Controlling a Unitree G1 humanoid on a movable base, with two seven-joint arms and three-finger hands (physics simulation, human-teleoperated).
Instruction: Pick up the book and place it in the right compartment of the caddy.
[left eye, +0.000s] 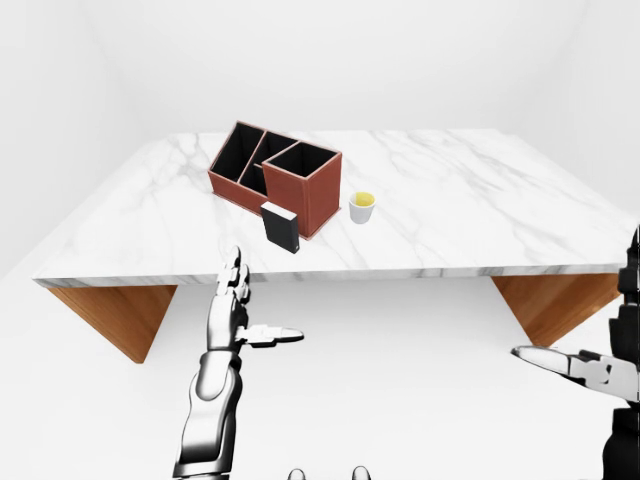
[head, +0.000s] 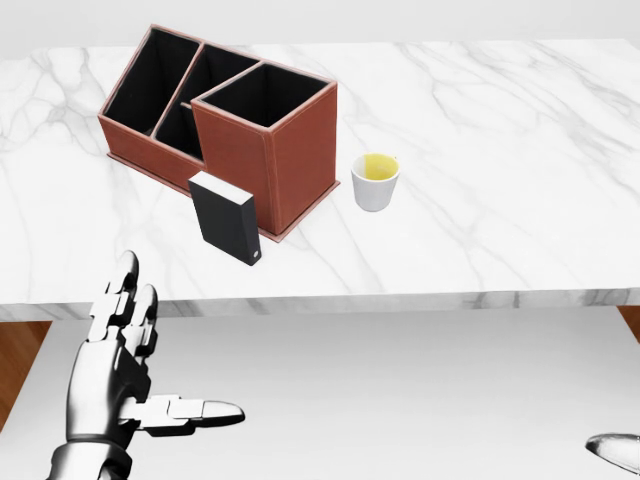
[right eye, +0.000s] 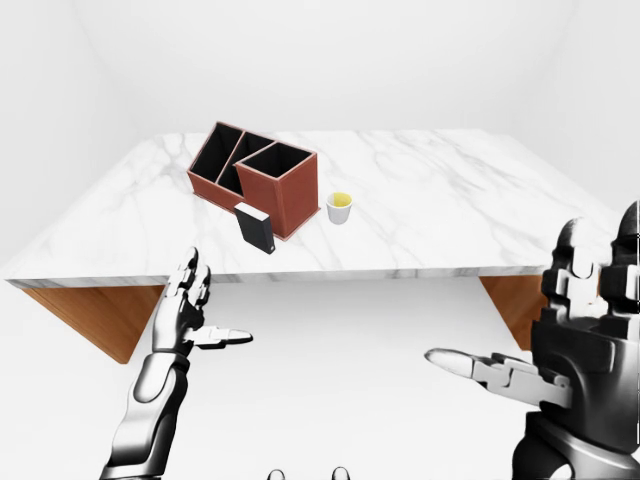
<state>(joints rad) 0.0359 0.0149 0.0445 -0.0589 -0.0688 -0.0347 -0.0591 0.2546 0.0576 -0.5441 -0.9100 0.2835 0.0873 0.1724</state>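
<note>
Nothing is done yet: the book (head: 228, 219) stands upright on the table (head: 500, 130) near its lower edge, just in front of the caddy (head: 270, 140), while the left hand (head: 120, 370) and right hand (right eye: 575, 345) hang spread and empty below that edge.

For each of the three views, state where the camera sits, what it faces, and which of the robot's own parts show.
Head view: on the head, angled down at the caddy, book and cup; left hand shows, right barely.
Left-eye view: on the head, looking out across the marble table; left arm, right hand at the right edge.
Right-eye view: same outlook, slightly offset; right hand large.
All three share the caddy, book and cup.
</note>
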